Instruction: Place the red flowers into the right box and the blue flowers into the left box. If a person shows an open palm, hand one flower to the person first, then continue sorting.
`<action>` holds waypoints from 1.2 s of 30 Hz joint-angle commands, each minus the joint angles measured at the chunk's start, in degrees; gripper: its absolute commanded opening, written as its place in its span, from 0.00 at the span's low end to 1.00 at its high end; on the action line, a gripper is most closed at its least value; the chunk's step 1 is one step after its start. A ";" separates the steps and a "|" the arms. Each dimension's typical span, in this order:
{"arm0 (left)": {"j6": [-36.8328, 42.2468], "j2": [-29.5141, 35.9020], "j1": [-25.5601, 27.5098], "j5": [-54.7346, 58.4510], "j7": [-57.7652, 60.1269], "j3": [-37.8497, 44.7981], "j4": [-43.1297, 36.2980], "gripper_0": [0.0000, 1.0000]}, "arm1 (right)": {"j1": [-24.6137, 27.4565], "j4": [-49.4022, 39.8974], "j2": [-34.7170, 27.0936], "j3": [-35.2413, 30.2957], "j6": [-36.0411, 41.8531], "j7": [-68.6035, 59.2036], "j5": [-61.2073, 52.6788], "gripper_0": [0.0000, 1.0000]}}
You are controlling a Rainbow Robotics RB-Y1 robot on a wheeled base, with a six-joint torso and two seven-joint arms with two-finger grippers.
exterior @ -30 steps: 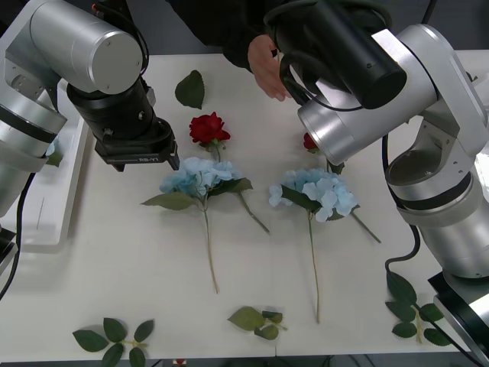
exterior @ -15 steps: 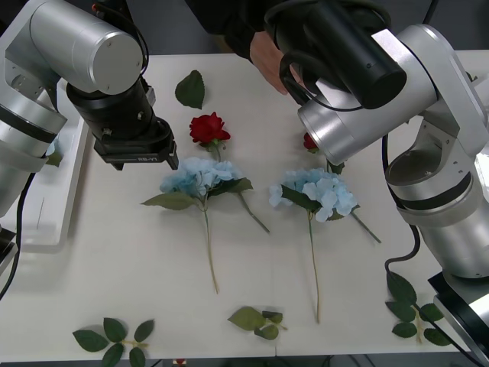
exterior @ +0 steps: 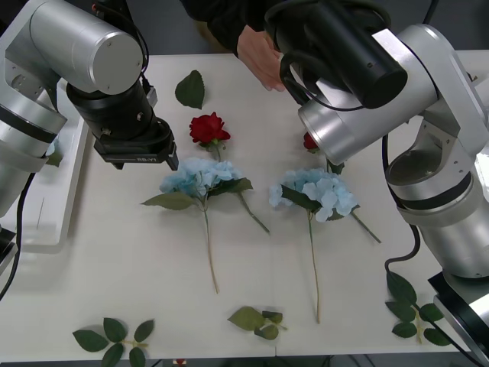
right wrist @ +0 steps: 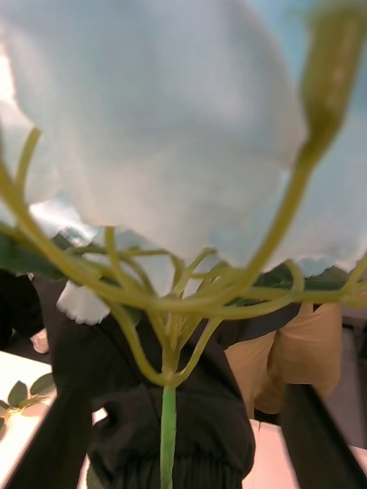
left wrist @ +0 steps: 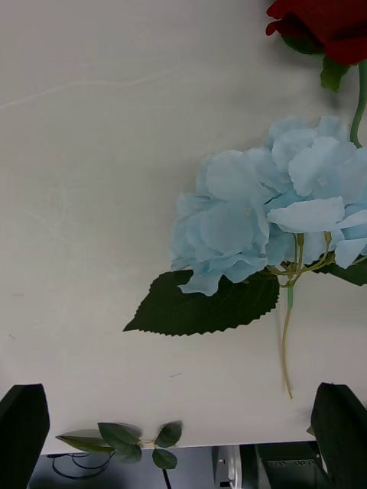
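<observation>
My left gripper [left wrist: 183,439] hangs open over the table, its black fingers [left wrist: 21,428] apart, just beside the left blue flower [exterior: 200,176] [left wrist: 260,214]. A red flower [exterior: 208,128] [left wrist: 325,27] lies right behind that one. A second blue flower [exterior: 317,191] lies mid-table, and another red flower [exterior: 309,141] peeks out under my right arm. My right arm is raised at the far edge with its gripper opening to let go of a third blue flower [right wrist: 168,130], the stem [right wrist: 167,435] between the parted fingers. A person's hand [exterior: 258,55] is next to it. The left box [exterior: 46,206] stands at the left.
A white strip of the right box [exterior: 475,75] shows at the far right. Loose green leaf sprigs lie near the front edge [exterior: 114,336] [exterior: 260,319], at the front right [exterior: 409,310], and one leaf at the back [exterior: 191,89]. The person in a black jacket [right wrist: 153,397] stands behind the table.
The person's hand has drawn back and to the left along the far edge of the table. Both arms and the flowers on the table have stayed put.
</observation>
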 commanded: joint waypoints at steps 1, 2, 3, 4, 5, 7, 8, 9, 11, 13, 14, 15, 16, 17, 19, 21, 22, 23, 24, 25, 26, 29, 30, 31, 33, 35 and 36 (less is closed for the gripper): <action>-0.43 -0.57 -0.97 -0.57 -1.87 -0.14 -1.65 1.00 | 1.07 -5.02 -3.36 -2.75 -0.75 -2.20 -6.82 0.86; -0.43 -0.57 -0.97 -0.57 -1.87 -0.14 -1.65 1.00 | 2.30 -6.43 -4.77 -3.10 -0.75 -1.94 -8.58 0.86; -0.43 -0.57 -0.97 -0.57 -1.87 -0.14 -1.65 1.00 | 4.15 -8.71 -6.97 -3.54 -0.75 -1.68 -10.86 0.86; -0.43 -0.57 -0.97 -0.57 -1.87 -0.14 -1.65 1.00 | 5.02 -9.59 -7.93 -3.81 -0.75 -1.68 -11.92 0.86; -0.43 -0.57 -0.97 -0.57 -1.87 -0.14 -1.65 1.00 | 6.43 -11.26 -9.60 -4.25 -0.75 -1.50 -13.41 0.86; -0.43 -0.57 -0.97 -0.57 -1.87 -0.14 -1.65 1.00 | 9.77 -15.13 -12.94 -5.65 -0.75 -1.32 -17.63 0.86; -0.43 -0.57 -0.97 -0.57 -1.87 -0.14 -1.65 1.00 | 11.26 -16.89 -14.53 -6.36 -0.75 -1.32 -19.48 0.86; -0.43 -0.57 -0.97 -0.57 -1.87 -0.14 -1.65 1.00 | 13.20 -18.82 -16.11 -7.50 -0.75 -1.06 -21.67 0.86; -0.43 -0.57 -0.97 -0.57 -2.04 -0.14 -1.65 1.00 | 16.36 -21.37 -18.48 -9.43 -0.75 -0.71 -24.75 0.86; -0.43 -0.57 -0.97 -0.57 -2.04 -0.14 -1.65 1.00 | 18.38 -22.07 -19.89 -10.84 -0.75 -0.27 -27.12 0.86; -0.43 -0.57 -0.97 -0.57 -2.04 -0.14 -1.65 1.00 | 19.09 -21.90 -20.33 -11.54 -0.40 -0.18 -28.35 0.86; -0.43 -0.57 -0.97 -0.57 -2.13 -0.14 -1.65 1.00 | 19.35 -21.46 -20.50 -11.81 0.39 -0.18 -28.88 0.86; -0.43 -0.57 -0.97 -0.57 -2.13 -0.14 -1.65 1.00 | 19.61 -20.76 -20.68 -12.24 2.15 -0.18 -29.32 0.86; -0.43 -0.57 -0.97 -0.66 -2.22 -0.14 -1.65 1.00 | 19.97 -19.61 -20.85 -12.68 4.61 -0.09 -29.32 0.86; -0.43 -0.57 -0.79 -0.66 -2.31 -0.14 -1.65 1.00 | 20.76 -17.59 -21.29 -12.95 7.87 -0.53 -29.49 0.86; -0.43 -0.57 -0.44 -0.83 -2.31 -0.14 -1.65 1.00 | 21.81 -13.55 -22.00 -13.48 10.50 0.17 -30.37 0.86; -0.60 -0.65 -0.09 -0.92 -2.31 -0.14 -1.65 1.00 | 22.60 -11.44 -22.88 -13.48 10.41 0.70 -32.48 0.86; -0.95 -0.92 0.26 -1.27 -2.48 -0.14 -1.65 1.00 | 23.04 -9.51 -23.84 -13.48 10.50 0.96 -35.30 0.87; -1.22 -1.09 0.61 -1.54 -2.48 -0.14 -1.74 1.00 | 23.13 -7.92 -24.54 -13.12 11.03 1.31 -37.49 0.86; -1.74 -1.18 0.96 -1.80 -2.39 -0.14 -2.00 1.00 | 23.13 -6.08 -25.07 -12.95 11.64 1.58 -39.43 0.86; -2.36 -1.27 1.40 -2.06 -2.39 -0.14 -2.44 1.00 | 23.13 -4.32 -25.42 -12.95 12.17 1.84 -40.92 0.86; -5.52 -1.27 3.95 -3.03 -2.04 -0.14 -4.64 1.00 | 22.87 2.71 -25.60 -13.21 14.98 2.81 -42.06 0.86; -6.14 -1.27 4.48 -3.21 -2.04 -0.14 -4.99 1.00 | 22.78 4.12 -25.60 -13.12 15.34 2.89 -41.54 0.86; -7.46 -1.45 5.71 -3.65 -2.04 -0.14 -5.52 1.00 | 22.43 7.72 -25.25 -13.12 15.95 3.33 -39.87 0.86; -9.04 -1.80 7.12 -4.08 -2.22 -0.41 -5.70 1.00 | 21.90 12.20 -24.63 -12.95 15.86 6.50 -39.16 0.86; -11.06 -1.80 8.08 -4.61 -2.13 -2.52 -5.70 1.00 | 20.93 16.60 -23.67 -12.95 14.90 10.01 -40.13 0.86; -12.12 -1.80 8.26 -4.96 -2.04 -4.10 -5.70 1.00 | 20.49 18.18 -23.23 -12.95 14.55 11.86 -40.83 0.86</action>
